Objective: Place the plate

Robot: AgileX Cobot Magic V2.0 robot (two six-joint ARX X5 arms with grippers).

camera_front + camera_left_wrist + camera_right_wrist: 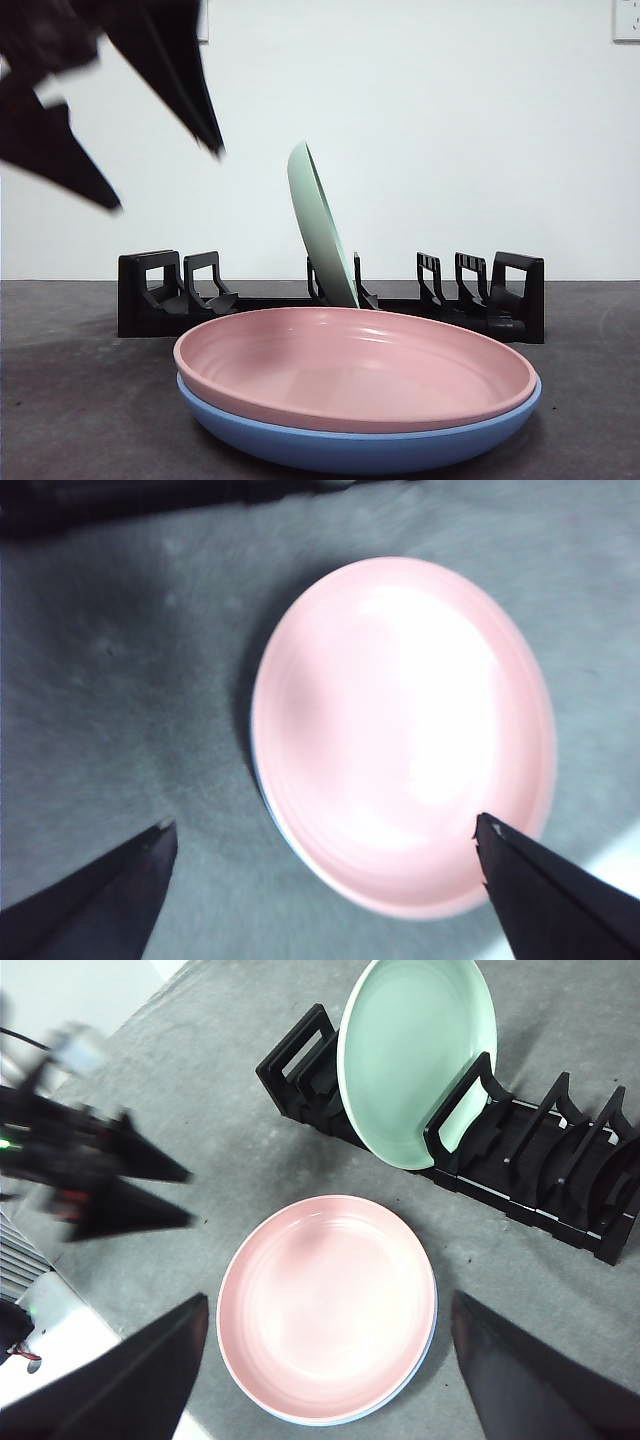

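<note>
A green plate (322, 228) is seen standing on edge, tilted, in the middle slots of a black rack (505, 295) at mid-frame of the front view. A pink plate (352, 365) is nested in a blue plate (360, 447) on the grey table (70, 400) in the lower centre. The left gripper (165, 180), blurred, is observed at the upper left with jaws apart, holding nothing. The right gripper (325, 1345) is held above the stack, jaws wide apart and empty.
</note>
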